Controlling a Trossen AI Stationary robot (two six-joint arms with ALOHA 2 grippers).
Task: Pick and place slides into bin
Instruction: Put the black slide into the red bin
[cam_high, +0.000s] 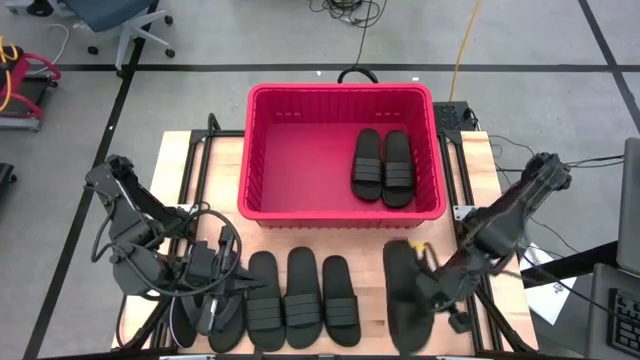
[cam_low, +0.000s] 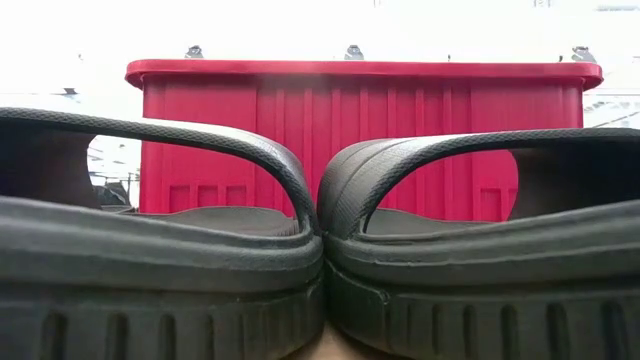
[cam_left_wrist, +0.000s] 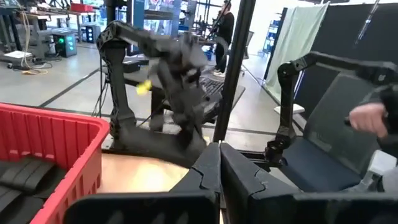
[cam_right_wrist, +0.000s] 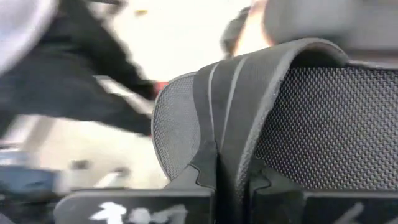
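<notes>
Two slides (cam_low: 320, 250) fill the low view, toe to toe before the red bin (cam_low: 360, 130).
We see our right gripper (cam_high: 425, 282) pinched on a slide's strap (cam_right_wrist: 249, 118) at the table's near right; the left gripper (cam_high: 212, 295) is clenched high above the row; two slides (cam_high: 382, 167) lie binned; a thin strap pinch may slip or twist mid-carry.

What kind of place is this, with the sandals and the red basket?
Probably a robotics lab or workshop. Two robot arms work at a wooden table holding a red bin, cables trail across the floor, and equipment racks stand behind.
</notes>
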